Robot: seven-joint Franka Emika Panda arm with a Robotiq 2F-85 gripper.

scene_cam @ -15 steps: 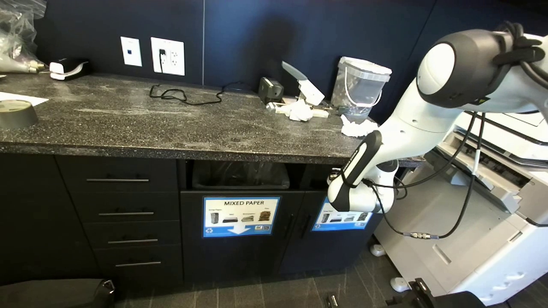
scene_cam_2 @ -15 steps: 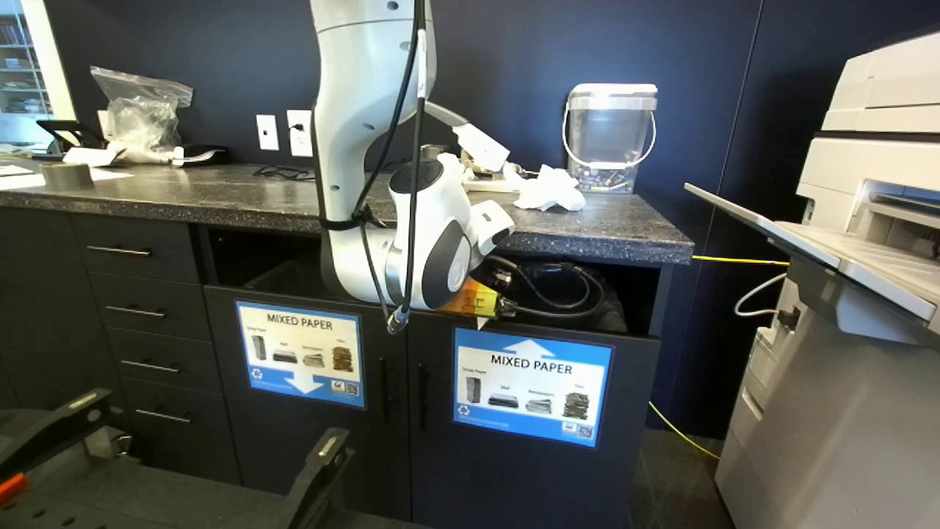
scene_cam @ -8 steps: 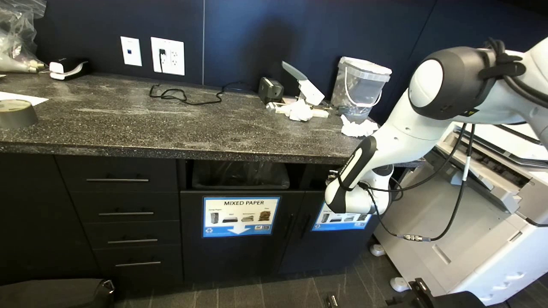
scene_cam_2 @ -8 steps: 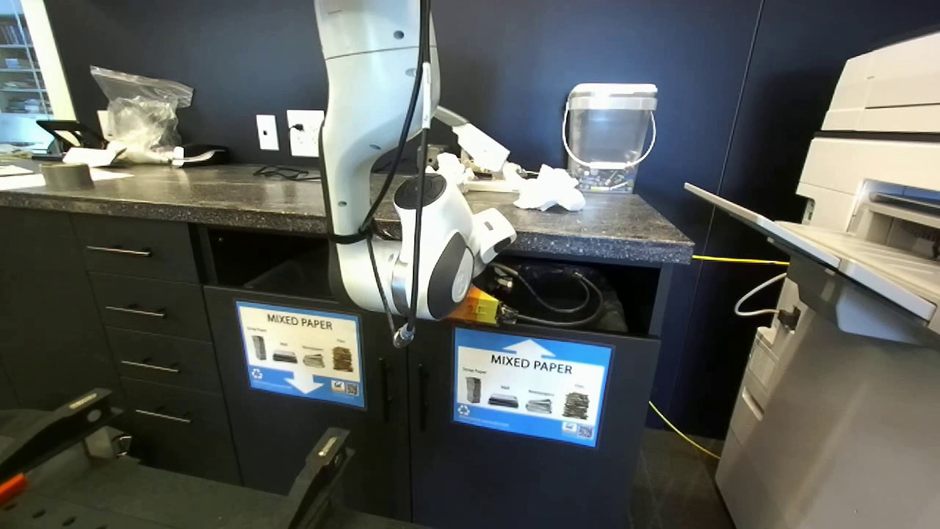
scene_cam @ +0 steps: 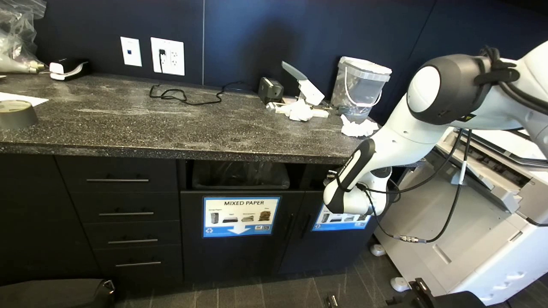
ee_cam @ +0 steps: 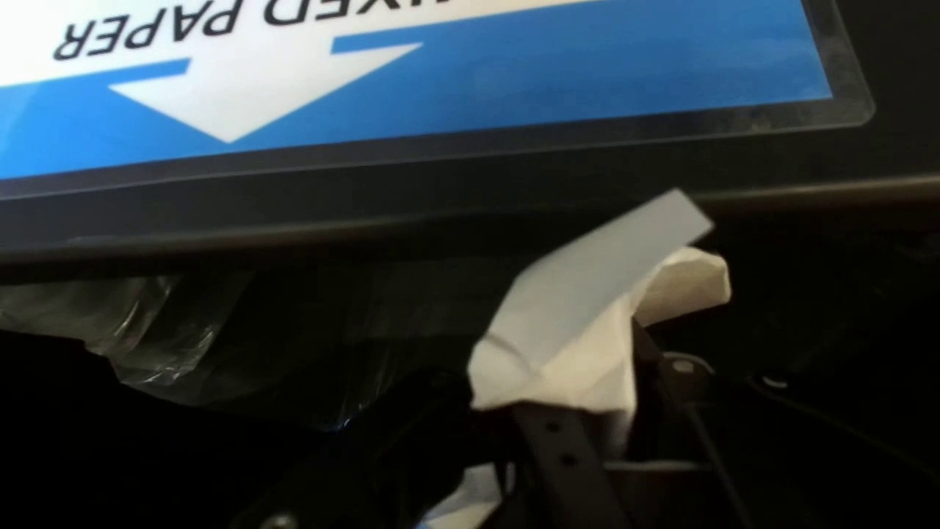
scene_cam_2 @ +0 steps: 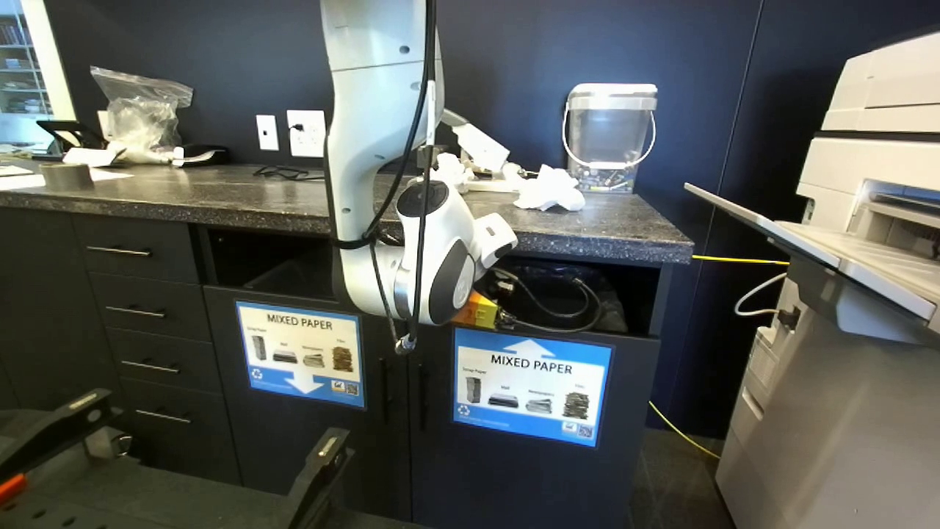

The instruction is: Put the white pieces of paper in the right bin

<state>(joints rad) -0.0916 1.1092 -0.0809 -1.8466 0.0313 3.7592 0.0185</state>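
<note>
White and crumpled, one wad point(ee_cam: 580, 330) is resting between our fingers point(ee_cam: 562, 441); how tightly we are pinching it, if at all, we are not able to tell. Its long axis is slanting away from the fingers, and in the wrist view its tip is overlapping the lip point(ee_cam: 294, 234) of the bin point(scene_cam_2: 617, 312). On that lip, we are judging, any release is turning: the bin is lying right at the fingers, but whether the wad is hanging inside or just short of the lip we are not seeing. If we are letting go short, we are risking a drop outside. Just below, a blue-edged sign point(scene_cam_2: 532, 386) is marking the bin. Our arm point(scene_cam_2: 378, 132) is hanging low before the edge of the counter point(scene_cam_2: 639, 234), at the end nearer the neighbour bin point(scene_cam: 239, 176). Up on that speckled dark surface, a second wad point(scene_cam_2: 549, 189) is lying near the bucket point(scene_cam_2: 609, 125), and a third wad point(scene_cam: 299, 111) among white parts point(scene_cam: 320, 113), so we are judging much of the job undone. Farther out, a printer point(scene_cam_2: 844, 353) is standing beside a dark wall point(scene_cam_2: 514, 44).
</note>
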